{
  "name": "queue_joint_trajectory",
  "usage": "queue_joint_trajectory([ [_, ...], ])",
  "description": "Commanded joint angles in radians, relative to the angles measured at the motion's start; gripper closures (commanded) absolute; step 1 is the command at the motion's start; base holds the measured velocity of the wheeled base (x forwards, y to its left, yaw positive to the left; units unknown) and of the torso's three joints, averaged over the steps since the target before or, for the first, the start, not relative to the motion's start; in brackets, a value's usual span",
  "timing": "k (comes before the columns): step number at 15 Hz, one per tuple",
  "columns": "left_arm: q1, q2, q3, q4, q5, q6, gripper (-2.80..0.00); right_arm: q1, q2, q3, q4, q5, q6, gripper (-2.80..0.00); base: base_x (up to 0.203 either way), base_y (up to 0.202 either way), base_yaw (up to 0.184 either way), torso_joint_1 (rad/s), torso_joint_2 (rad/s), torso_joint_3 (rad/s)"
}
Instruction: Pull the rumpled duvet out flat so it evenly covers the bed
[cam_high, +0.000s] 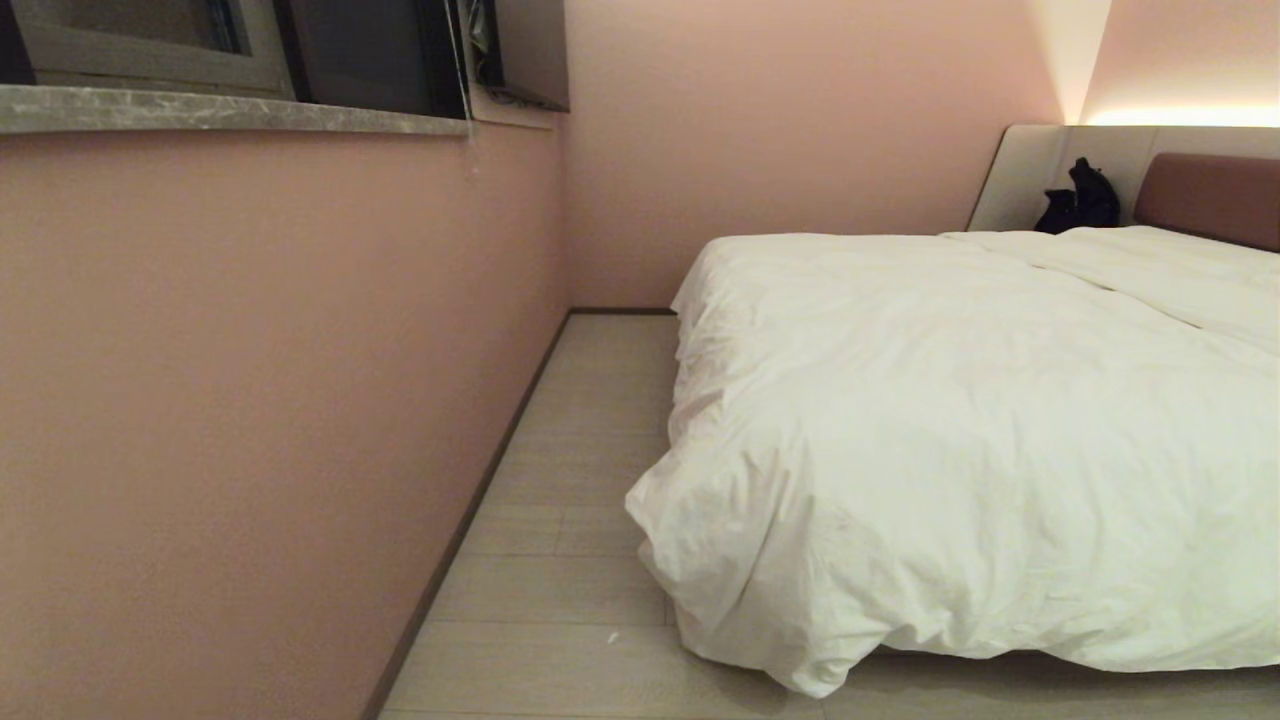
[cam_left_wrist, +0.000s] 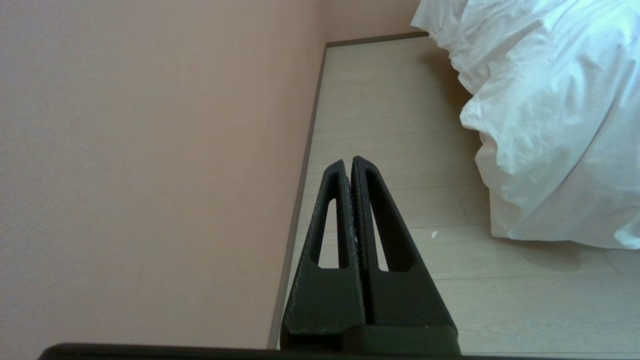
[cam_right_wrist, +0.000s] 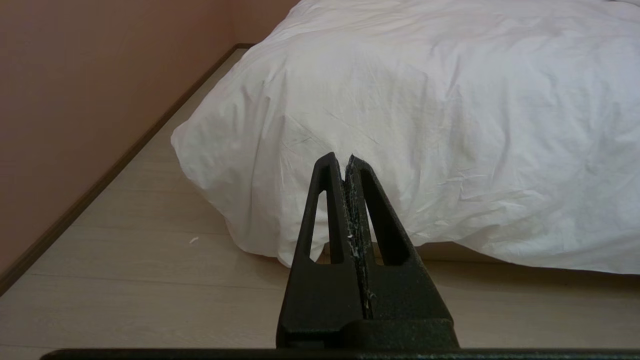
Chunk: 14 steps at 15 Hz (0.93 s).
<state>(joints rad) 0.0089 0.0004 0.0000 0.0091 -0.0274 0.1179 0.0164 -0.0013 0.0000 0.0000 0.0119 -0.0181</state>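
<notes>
Both grippers, left (cam_left_wrist: 348, 161) and right (cam_right_wrist: 340, 157), hang with jaws pressed together and empty, short of the bed's (cam_high: 1205, 195) foot corner. We see the duvet (cam_high: 960, 430) bunched over that corner, spilling toward the floor (cam_high: 570, 480). We judge no pull begun; next, open and pinch its edge.

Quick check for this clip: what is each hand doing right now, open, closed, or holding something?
Left hand: closed, empty, out over the floor beside the duvet.
Right hand: closed, empty, pointing at the duvet's hanging corner.
</notes>
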Motion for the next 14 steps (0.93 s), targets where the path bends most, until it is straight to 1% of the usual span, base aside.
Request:
queue_joint_trajectory([
  [1,0.0,0.0,0.0,0.0,0.0,0.0,0.0,0.0,0.001,0.0,0.0,0.0,0.001,0.0,0.0,0.0,0.0,0.0,0.0,0.0],
  [14,0.0,0.0,0.0,0.0,0.0,0.0,0.0,0.0,0.003,0.0,0.0,-0.006,0.012,0.0,0.0,0.0,0.0,0.0,0.0,0.0],
])
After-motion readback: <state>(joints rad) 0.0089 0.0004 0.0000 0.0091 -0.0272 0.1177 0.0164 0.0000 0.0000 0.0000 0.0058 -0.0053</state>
